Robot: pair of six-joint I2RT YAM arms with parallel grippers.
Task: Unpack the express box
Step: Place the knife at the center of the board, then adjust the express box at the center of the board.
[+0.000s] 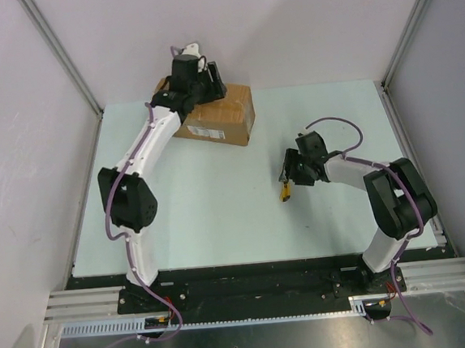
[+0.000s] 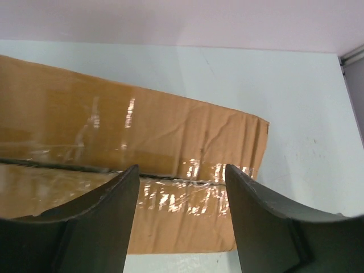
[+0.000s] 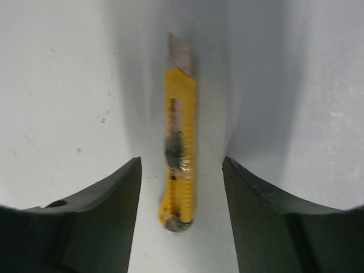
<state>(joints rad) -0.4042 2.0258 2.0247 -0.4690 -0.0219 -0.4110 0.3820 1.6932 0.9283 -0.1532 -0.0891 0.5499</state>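
from the top camera: the express box (image 1: 215, 114) sits at the back edge of the pale table (image 1: 220, 216), just left of centre, a brown cardboard carton with a white shipping label (image 1: 206, 132) on its near side. the left gripper (image 1: 206, 77) hangs over its top. the right gripper (image 1: 291, 174) is well apart at mid-table, right above a yellow utility knife (image 1: 285, 192). we can't read either pair of jaws from up here.

left wrist now: jaws spread wide, nothing between them, the box top just below. the cardboard is matte and creased near the corner. glossy tape (image 2: 182, 196) runs along the centre seam, wrinkled and shiny. a dark line shows along that seam on the left; whether it's cut through, we can't tell. our read: the box is stiff but dentable, probably light for its size, and too broad to pinch across. the tape looks slick, so a flap edge at the seam is the place to take hold.

right wrist: jaws open either side of the knife, not touching it. slim yellow plastic body, hard and smooth, short steel blade (image 3: 179, 51) pointing away from us, lying flat on the table.
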